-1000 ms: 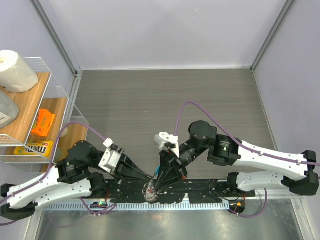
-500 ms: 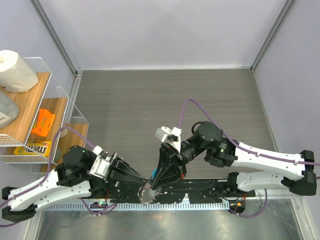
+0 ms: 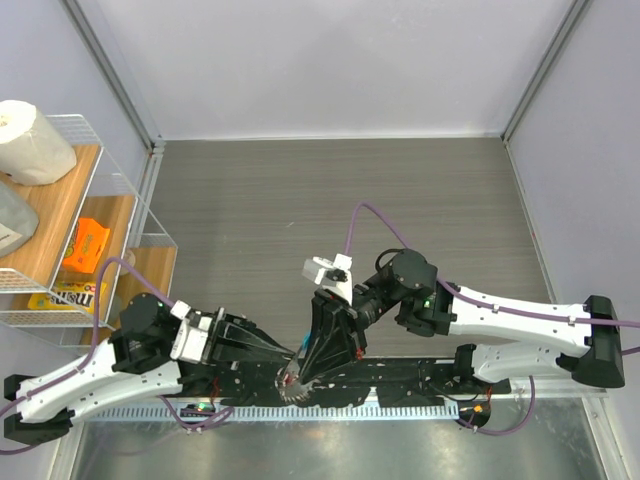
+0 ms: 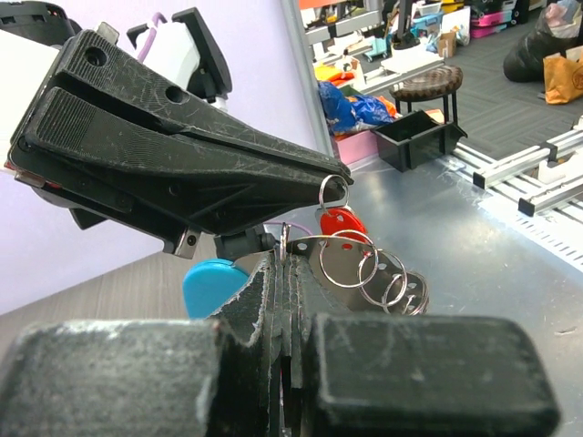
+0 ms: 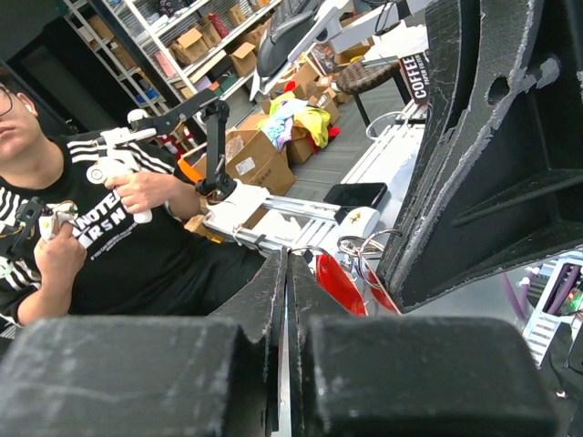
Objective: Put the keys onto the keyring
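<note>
Top external view: both arms converge at the near edge of the table (image 3: 300,200), over the black base rail. The left gripper (image 3: 288,352) points right and the right gripper (image 3: 303,372) points down and left, their tips close together. The keyring (image 3: 290,384) appears as a small silvery cluster just below the two tips; the key cannot be made out here. A wire rack (image 3: 120,200) stands at the left table edge. Left wrist view: the left gripper (image 4: 285,264) is fully closed, with a thin silvery part of the keyring (image 4: 364,269) clamped between its fingertips. A chain of silvery rings trails right from that point. The light-blue tag (image 4: 211,284) hangs just left of the fingertips. The right gripper (image 4: 335,173) enters from the upper left, also closed, and pinches a small ring at its tip. The key (image 4: 342,223), red-headed, hangs from that ring, touching the larger rings. Right wrist view: the right gripper (image 5: 285,259) shows its fingers pressed together. The key (image 5: 339,284) sits just right of them, with keyring loops (image 5: 363,248) above it. The left gripper (image 5: 474,164) fills the right side. A seated person (image 5: 100,237) holds controllers in the background.
</note>
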Available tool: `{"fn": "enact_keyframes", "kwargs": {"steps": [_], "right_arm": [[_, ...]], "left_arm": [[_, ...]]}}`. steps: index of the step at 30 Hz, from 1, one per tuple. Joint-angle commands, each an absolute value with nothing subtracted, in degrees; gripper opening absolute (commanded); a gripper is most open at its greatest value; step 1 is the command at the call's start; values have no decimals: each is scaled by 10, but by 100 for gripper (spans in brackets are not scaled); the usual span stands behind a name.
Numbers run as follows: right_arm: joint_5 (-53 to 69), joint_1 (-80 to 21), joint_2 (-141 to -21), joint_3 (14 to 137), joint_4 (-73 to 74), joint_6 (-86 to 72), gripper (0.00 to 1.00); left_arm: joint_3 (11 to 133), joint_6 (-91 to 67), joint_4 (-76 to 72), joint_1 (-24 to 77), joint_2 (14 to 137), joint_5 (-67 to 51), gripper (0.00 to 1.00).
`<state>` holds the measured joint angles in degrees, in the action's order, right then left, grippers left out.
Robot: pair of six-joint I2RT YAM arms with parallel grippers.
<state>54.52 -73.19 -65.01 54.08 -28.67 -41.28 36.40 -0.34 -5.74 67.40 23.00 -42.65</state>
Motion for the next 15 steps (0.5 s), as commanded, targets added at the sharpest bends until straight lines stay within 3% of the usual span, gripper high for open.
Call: {"fn": "enact_keyframes", "kwargs": {"steps": [1, 15], "right_arm": [[553, -735, -650, 542, -339, -427, 6], [521, -733, -659, 569, -302, -418, 6]], "left_arm": [[377, 17, -113, 676, 230, -424, 0], [396, 3, -105, 675, 236, -465, 0]]}}
